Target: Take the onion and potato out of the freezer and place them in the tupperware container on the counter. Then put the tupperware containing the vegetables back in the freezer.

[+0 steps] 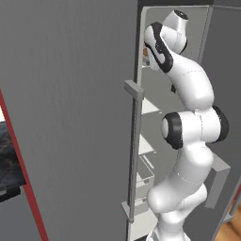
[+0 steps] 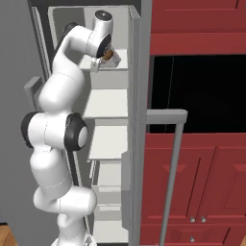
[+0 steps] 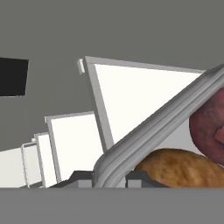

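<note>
onion [image 3: 209, 127] cut off at right edge, potato [image 3: 183, 168] partly behind tupperware container [image 3: 157, 127] rim

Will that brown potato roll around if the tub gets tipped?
Probably a little: the potato looks rounded and smooth. It likely won't escape, since the tupperware container has a raised rim and the onion beside it hems it in.

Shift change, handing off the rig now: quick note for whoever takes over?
Tool: shut on the tupperware container's rim.
Potato and onion lie in the container, held high inside the open freezer.
Done: vegetables packed, container at the freezer.
Left: set it on a shelf, release, withdraw the arm.
Can't tell if it touches a shelf yet.
</note>
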Robot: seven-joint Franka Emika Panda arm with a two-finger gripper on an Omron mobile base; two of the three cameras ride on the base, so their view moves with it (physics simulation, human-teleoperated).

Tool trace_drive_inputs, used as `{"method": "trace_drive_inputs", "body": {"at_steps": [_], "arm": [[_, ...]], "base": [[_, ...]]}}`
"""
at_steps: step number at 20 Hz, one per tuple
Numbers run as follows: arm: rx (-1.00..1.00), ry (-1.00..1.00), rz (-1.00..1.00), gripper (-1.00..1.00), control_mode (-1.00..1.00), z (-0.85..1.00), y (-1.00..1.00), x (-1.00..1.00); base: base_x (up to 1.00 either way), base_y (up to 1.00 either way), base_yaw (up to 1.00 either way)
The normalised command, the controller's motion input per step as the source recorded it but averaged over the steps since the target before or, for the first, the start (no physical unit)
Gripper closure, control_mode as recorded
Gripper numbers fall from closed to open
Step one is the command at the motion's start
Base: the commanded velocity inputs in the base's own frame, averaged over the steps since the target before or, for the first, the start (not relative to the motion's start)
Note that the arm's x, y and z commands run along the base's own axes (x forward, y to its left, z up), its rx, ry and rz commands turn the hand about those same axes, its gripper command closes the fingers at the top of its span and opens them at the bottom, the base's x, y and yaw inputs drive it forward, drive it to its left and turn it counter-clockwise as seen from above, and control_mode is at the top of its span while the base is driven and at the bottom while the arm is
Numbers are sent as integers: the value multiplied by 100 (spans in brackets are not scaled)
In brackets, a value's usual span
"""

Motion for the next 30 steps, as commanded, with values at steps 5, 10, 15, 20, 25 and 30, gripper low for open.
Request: {"method": "trace_drive_inputs", "body": {"at_steps": [5, 10, 15, 20, 25, 30], "arm": [[0, 0, 9, 100, -100, 0, 0, 46], [0, 0, 8, 100, -100, 0, 0, 38], [0, 0, 5, -100, -100, 0, -1, -3], [0, -4, 1, -100, -100, 0, 0, 0], [0, -15, 0, -100, -100, 0, 0, -9], [-3, -7, 0, -100, -100, 0, 1, -85]], "base": [[0, 0, 0], [0, 0, 0], [0, 0, 0], [0, 0, 0], [0, 0, 0], [0, 0, 0]]}}
